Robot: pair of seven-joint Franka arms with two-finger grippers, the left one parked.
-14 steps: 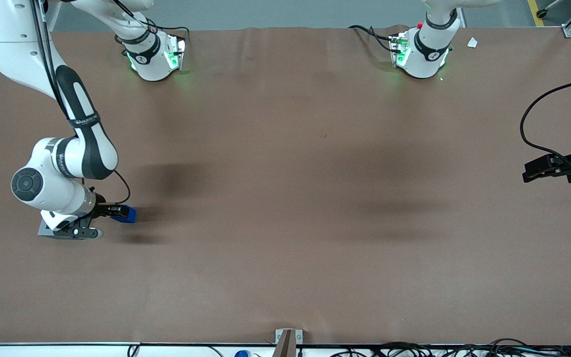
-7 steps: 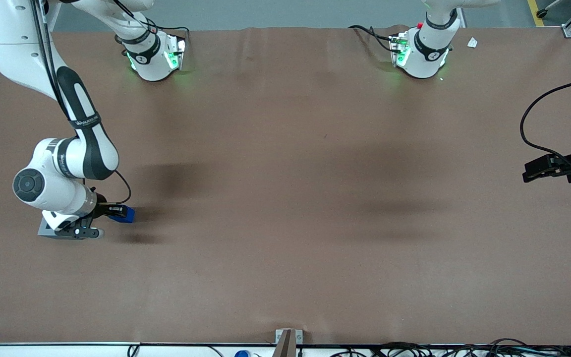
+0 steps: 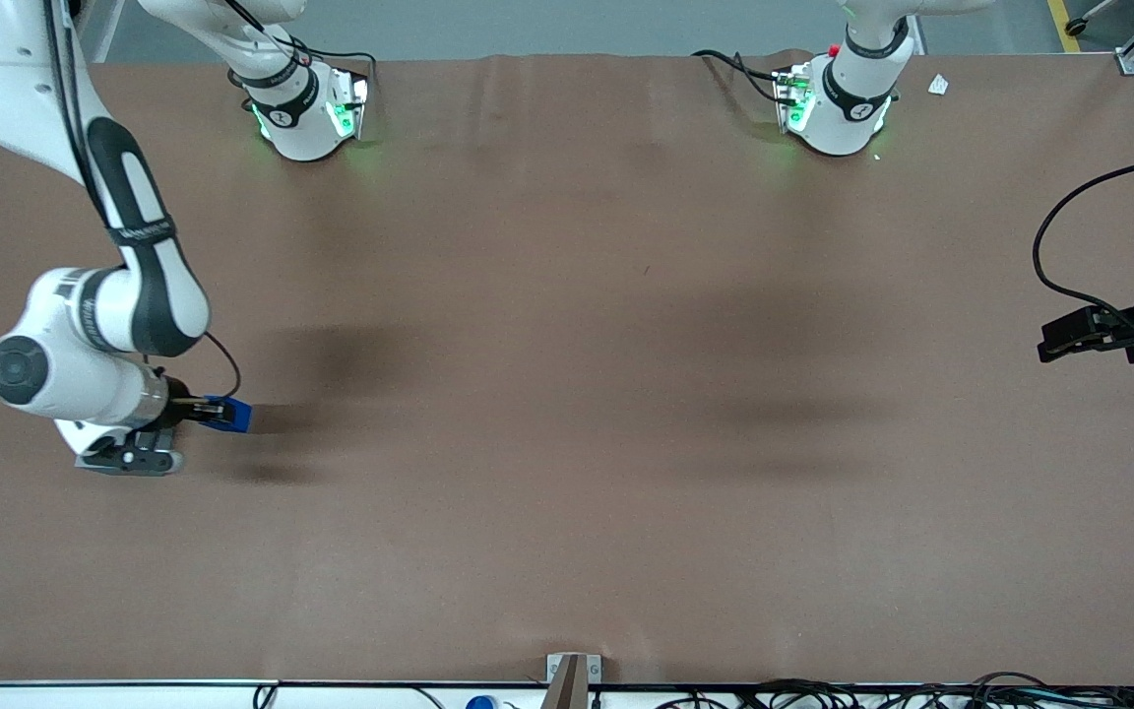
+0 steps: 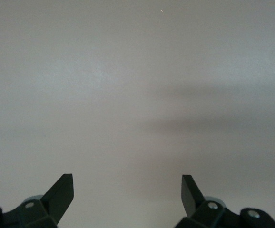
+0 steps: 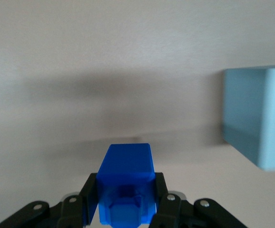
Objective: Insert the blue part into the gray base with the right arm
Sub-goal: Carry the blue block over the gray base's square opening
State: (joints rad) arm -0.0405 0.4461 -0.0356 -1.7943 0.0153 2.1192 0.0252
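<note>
We recorded the following, taking the gray base as our landmark.

Gray base: a pale block resting on the brown table at the working arm's end. In the front view we could not make it out clearly, since the wrist of the right arm hung over that spot. In the wrist view one upright side and part of its top showed, and the edge of the view cut off the remainder.

Blue part: a small bright-blue block, held off the table, beside the base and apart from it, on the side toward the parked arm's end. We saw bare table between the two. It was not in the base.

Gripper: black, two-fingered, clamped on the blue part, one finger pressed against each side of the block. It sat beside the base, not over it.

Right arm: white with black panels, its base farther from the front camera than the gray base, the arm bent down toward the table near the gray base.
</note>
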